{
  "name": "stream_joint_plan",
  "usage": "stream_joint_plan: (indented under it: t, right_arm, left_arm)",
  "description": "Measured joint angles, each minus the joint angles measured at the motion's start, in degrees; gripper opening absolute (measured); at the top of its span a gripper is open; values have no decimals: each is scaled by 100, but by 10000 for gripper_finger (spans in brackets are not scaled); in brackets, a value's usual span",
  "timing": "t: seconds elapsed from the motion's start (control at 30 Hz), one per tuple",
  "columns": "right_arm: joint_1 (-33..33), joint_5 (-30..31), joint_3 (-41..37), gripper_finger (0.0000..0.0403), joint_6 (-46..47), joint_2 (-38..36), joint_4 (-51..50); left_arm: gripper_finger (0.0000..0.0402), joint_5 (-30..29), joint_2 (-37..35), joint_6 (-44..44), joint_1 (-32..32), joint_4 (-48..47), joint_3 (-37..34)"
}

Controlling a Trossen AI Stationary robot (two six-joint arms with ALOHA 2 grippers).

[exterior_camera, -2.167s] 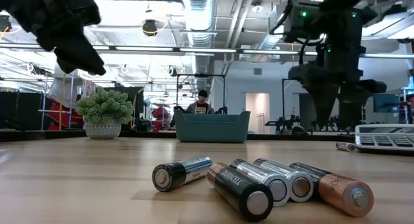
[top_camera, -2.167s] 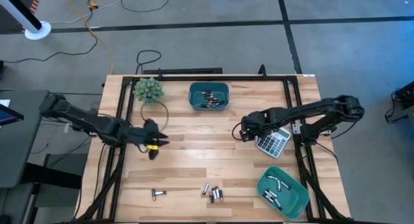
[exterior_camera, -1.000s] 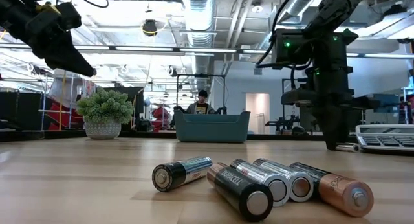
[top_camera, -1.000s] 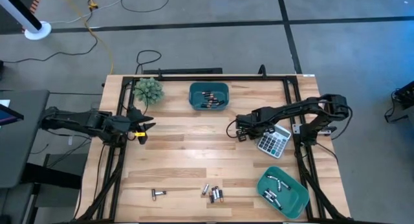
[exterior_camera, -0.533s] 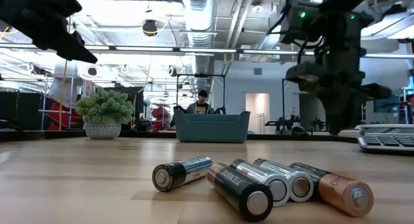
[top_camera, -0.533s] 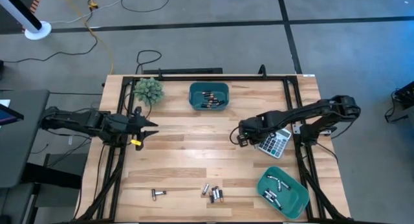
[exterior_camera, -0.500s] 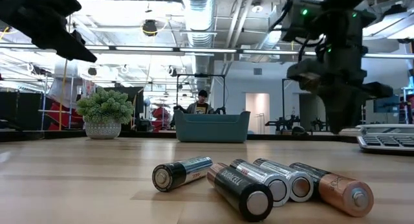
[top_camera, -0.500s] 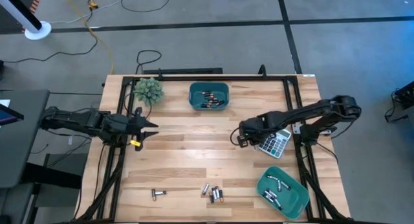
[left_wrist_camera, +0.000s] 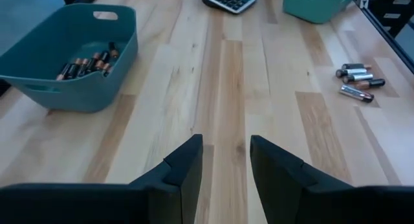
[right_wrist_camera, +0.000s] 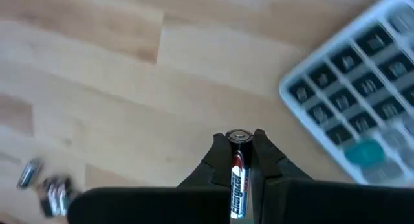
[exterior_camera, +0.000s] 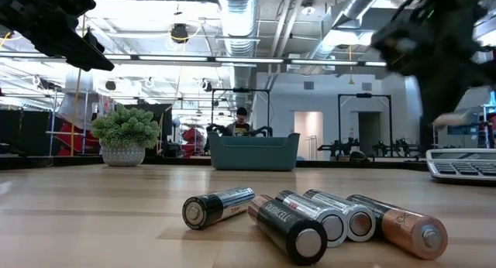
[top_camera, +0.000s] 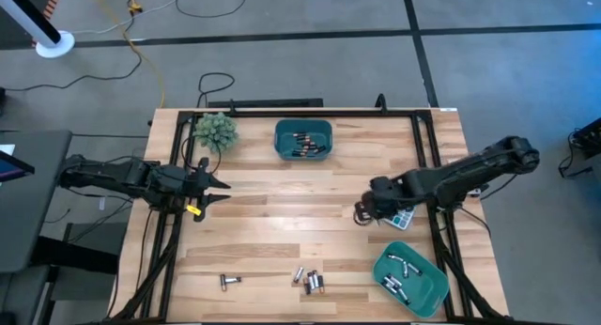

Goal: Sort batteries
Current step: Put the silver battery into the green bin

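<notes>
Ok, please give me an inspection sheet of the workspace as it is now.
Surface: wooden table, black frame rails at both sides.
Job's things: loose batteries near the front edge, one more apart; far bin and near bin both hold batteries.
Clutter: plant, calculator partly under the right arm.
Grippers: left gripper open, empty, at the left edge; right gripper shut on a battery, above the table beside the calculator.
Cables: black loop behind the table, yellow cable on the floor.
Surroundings: a person far behind.
</notes>
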Motion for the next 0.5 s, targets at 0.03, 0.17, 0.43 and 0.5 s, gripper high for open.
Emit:
stream_joint_plan:
  t: [0.03, 0.17, 0.43, 0.5]
  right_arm:
    - [171, 121, 132, 18, 167, -45, -234]
    - [865, 456, 804, 18, 895, -90, -1485]
    - [2368, 475, 1360, 18, 2532, -68, -1861]
    - [2808, 477, 1360, 18, 3235, -1, -1842]
  left_arm:
    - [125, -2, 0, -3, 0, 0, 0]
    - [125, -2, 0, -14, 0, -2, 0]
    - [125, -2, 0, -15, 0, -4, 0]
    - [125, 0, 0, -15, 0, -4, 0]
